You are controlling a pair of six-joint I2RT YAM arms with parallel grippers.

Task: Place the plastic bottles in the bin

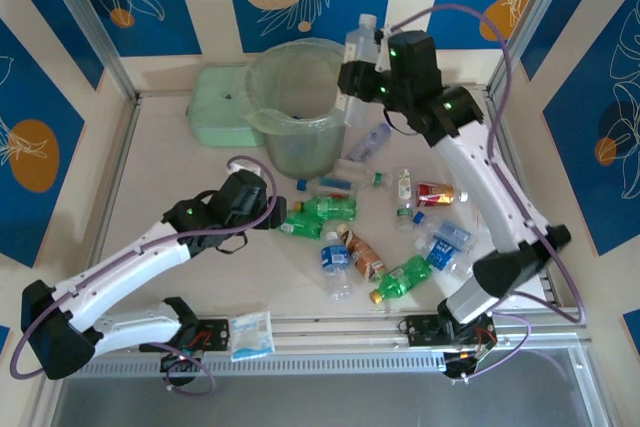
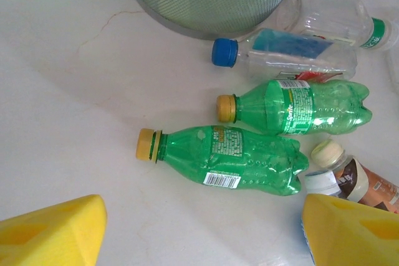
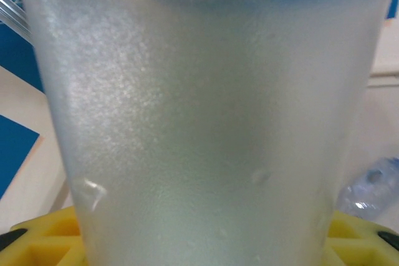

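So the right gripper (image 1: 354, 79) is clamped on a frosted clear bottle (image 1: 362, 39), up by the bin (image 1: 262, 97) rim at its 2 o'clock. The left gripper (image 2: 202, 228) is spread wide over two green bottles (image 2: 230, 157) with yellow caps. There's bare table (image 2: 75, 123) at its 9 o'clock and bin wall at 12. The other bottles (image 1: 337, 269) are scattered at the bin's 5 o'clock.

**A:** What does the table carry?

**B:** The tabletop (image 1: 170, 197) is pale. At its far side a tall pale-green bin (image 1: 300, 152) stands just beside a flat mint-green box (image 1: 215, 112).

**A:** And nearer?

**B:** Small plastic bottles (image 1: 325, 209) lie scattered on their sides, right of centre. Some are green, some clear, and there is one brown-labelled bottle (image 1: 362, 255).
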